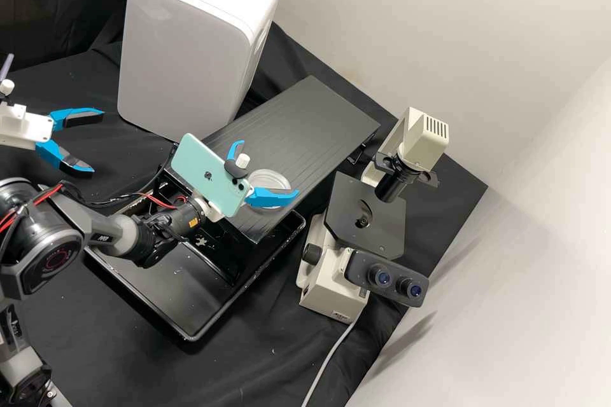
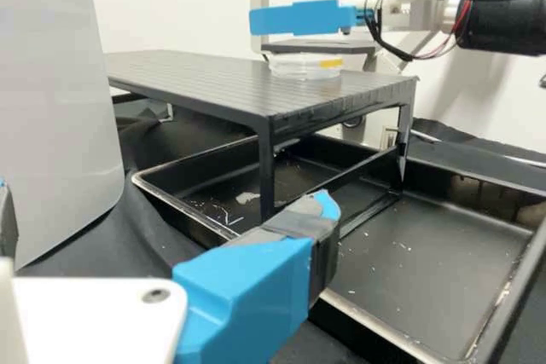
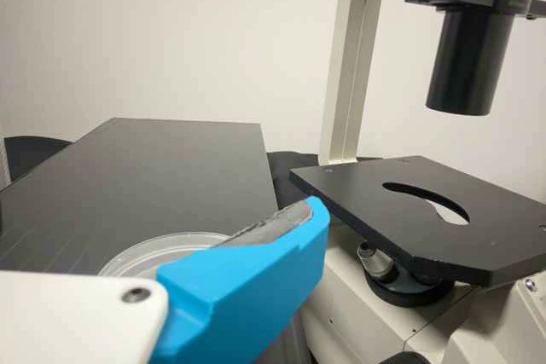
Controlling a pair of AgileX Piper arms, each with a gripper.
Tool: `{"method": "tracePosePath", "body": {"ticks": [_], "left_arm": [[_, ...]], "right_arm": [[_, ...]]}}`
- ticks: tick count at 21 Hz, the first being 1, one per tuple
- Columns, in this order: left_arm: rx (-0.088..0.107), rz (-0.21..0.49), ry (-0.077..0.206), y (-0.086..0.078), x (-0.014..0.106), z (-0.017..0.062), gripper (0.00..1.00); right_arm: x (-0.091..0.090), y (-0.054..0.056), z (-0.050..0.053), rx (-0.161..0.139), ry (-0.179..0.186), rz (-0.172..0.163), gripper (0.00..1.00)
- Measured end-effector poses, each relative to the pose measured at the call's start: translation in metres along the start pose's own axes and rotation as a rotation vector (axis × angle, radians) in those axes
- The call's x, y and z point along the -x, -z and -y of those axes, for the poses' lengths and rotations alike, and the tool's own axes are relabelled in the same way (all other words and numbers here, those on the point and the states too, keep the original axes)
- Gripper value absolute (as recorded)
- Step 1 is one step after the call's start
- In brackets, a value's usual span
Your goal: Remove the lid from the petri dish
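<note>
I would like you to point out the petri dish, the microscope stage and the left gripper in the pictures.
petri dish [image 1: 266, 180]: high view, middle of its clear top.
microscope stage [image 1: 382, 229]: high view, flat black plate, beside its hole.
left gripper [image 1: 97, 141]: high view, midway between its two blue fingertips.

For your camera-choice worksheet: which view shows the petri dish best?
The high view: the petri dish shows nearly whole, from above. The left wrist view has it side-on; the right wrist view, half hidden by a finger.
</note>
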Motion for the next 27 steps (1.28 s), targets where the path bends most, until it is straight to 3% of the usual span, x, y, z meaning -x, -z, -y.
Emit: {"method": "tracePosePath", "body": {"ticks": [11, 18, 24, 27], "left_arm": [[0.0, 0.005, 0.003, -0.001, 0.0, 0.0006, 1.0], [0.0, 0.005, 0.003, -0.001, 0.0, 0.0006, 1.0], [0.0, 0.005, 0.003, -0.001, 0.0, 0.0006, 1.0], [0.0, 0.005, 0.003, -0.001, 0.0, 0.0006, 1.0]], "right_arm": [[0.0, 0.0, 0.0, 0.0, -0.001, -0.001, 1.0], [0.009, -0.011, 0.001, 0.003, -0.014, 0.023, 1.0], [0.014, -0.027, 0.016, 0.004, 0.037, 0.073, 1.0], [0.014, -0.029, 0.019, 0.004, 0.046, 0.081, 1.0]]}}
